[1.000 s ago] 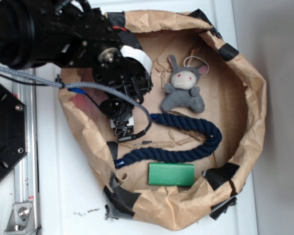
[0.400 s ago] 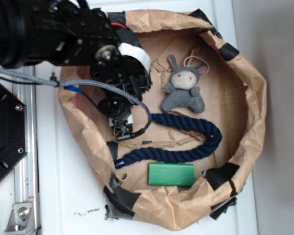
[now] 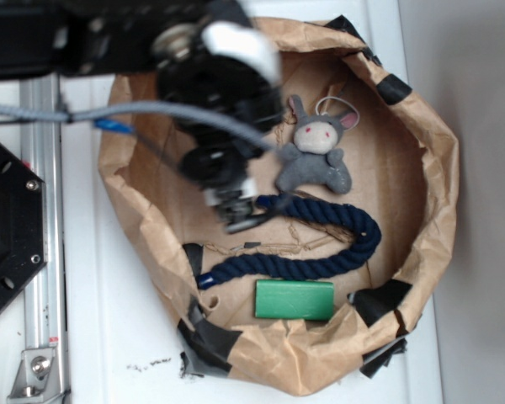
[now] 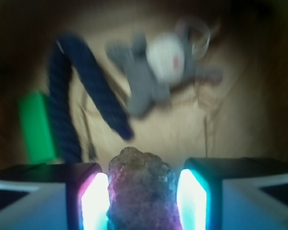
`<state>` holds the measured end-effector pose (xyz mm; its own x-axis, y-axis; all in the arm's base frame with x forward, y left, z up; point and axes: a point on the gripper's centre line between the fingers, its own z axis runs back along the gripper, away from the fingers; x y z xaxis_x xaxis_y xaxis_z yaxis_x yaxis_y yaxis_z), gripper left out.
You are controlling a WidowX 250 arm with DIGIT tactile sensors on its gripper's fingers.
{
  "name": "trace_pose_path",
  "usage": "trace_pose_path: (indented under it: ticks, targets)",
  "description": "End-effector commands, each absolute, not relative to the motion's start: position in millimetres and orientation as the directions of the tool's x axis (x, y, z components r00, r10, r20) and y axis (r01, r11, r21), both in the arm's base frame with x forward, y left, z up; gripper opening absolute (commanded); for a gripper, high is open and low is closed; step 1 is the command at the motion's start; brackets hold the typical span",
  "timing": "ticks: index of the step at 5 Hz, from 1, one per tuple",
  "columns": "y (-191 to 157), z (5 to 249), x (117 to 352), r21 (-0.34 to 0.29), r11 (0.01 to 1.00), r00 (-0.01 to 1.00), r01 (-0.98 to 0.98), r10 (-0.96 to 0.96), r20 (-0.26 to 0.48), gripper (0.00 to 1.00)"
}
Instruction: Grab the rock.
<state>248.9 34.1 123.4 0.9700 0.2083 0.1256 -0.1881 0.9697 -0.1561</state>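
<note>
Your gripper is squeezing the rock between its two glowing pads, low in the middle of the wrist view. Behind it you see the blurry grey bunny up top, with the blue rope and green block at the left. In the exterior view, all this sits inside the brown paper bag.

Plush bunny, rope (navy), green block

Bright, even exterior view, arm motion-blurred; wrist view dim, blurry.
</note>
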Motion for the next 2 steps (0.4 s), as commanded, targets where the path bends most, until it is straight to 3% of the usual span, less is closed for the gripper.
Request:
trace_pose_path:
  ticks: [1, 2]
  targets:
    - [24.8, 180.7, 267.5, -0.16, 0.966, 0.952, -0.202, 0.232, 0.199, 0.0]
    - [24.2, 170.2, 270.8, -0.135, 0.965, 0.95, -0.226, 0.249, 0.189, 0.0]
